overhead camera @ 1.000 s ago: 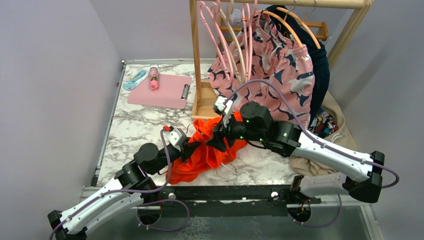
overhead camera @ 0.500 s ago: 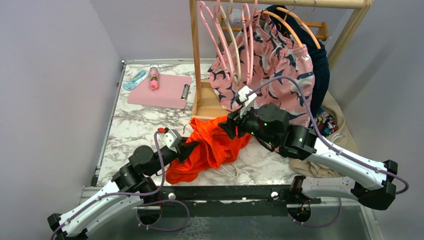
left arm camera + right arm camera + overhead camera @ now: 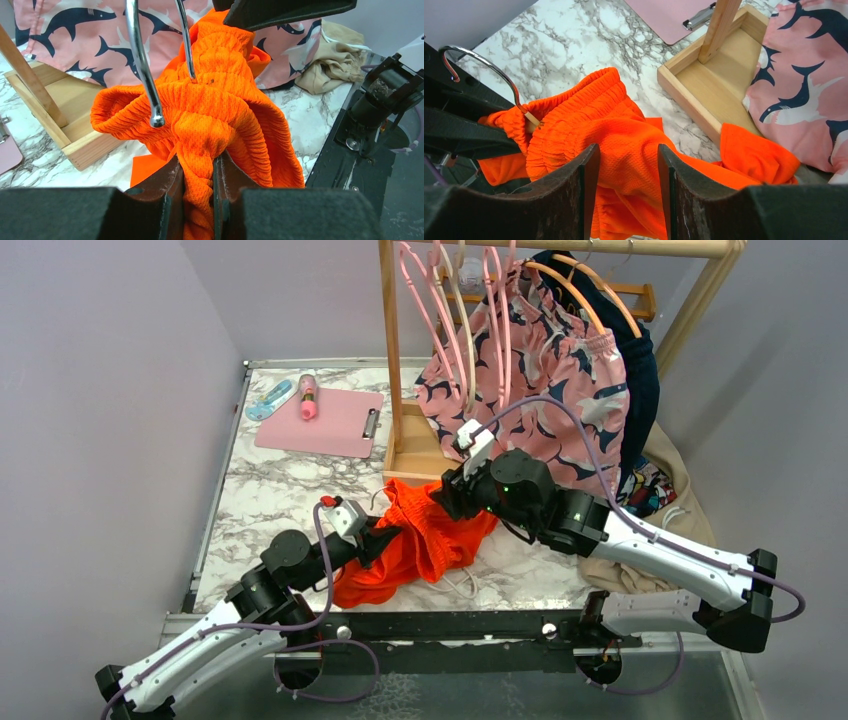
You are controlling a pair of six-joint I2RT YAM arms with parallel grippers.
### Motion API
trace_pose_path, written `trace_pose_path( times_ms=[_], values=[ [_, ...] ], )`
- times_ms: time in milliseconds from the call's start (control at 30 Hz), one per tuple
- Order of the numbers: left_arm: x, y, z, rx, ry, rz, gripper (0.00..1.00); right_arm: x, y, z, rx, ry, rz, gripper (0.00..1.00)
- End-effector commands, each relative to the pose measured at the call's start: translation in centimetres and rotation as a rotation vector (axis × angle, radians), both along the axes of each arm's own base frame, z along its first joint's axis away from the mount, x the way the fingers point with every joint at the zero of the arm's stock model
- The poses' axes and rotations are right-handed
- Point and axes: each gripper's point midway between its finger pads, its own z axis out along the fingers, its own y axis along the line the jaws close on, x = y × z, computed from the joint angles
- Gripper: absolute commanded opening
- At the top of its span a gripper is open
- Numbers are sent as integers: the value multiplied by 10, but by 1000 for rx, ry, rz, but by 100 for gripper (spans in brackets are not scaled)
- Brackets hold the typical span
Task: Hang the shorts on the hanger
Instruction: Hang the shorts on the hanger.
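Threading step: left gripper [image 3: 199, 175] pinches shorts [image 3: 220, 115] at bottom centre; right gripper [image 3: 624, 175] spread above them. Next: likely pull fabric over hanger [image 3: 141, 65].

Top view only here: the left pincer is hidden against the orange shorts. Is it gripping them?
Observer: Yes, the left wrist view shows the left pincer shut on a bunched fold of the shorts.
Operator: Anything threaded into them?
Observer: The hanger is in there; its metal hook rises out of the waistband, just beyond that grip.
Operator: And the other arm?
Observer: The right wrist view shows the right pincer with jaws apart, orange fabric between them.
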Motion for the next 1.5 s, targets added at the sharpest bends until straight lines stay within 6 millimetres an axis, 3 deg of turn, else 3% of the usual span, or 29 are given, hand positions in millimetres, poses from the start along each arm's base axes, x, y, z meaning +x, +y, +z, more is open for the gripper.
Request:
trace_pose_path(
  times_ms=[0,167,333,500,667,700,1033,1267,1467],
  values=[
    [-3,-3,38,-104,-82,-27,0,-14,13,2,51,22,93,49],
    [-2,-5,36,-93,-75,-28,0,-19,20,-2,54,37,128,56],
    [-3,-6,35,-88,-70,-31,0,-18,23,-7,49,48,131,53],
    [-3,-5,35,-92,-72,-32,0,-12,22,-23,-14,74,96,34],
    [-3,-6,34,-89,-71,-36,0,0,11,-28,-48,52,8,2],
    [-4,-6,35,-89,-71,-38,0,3,8,-27,-51,44,-10,1],
    [-17,-21,25,-71,-41,-148,0,28,-13,3,-62,-65,-166,1],
    [-28,-37,12,-30,16,-253,0,39,-14,30,-35,-128,-203,1],
    [-30,-36,18,-52,-3,-259,0,40,-2,25,-47,-114,-179,1]
  ],
)
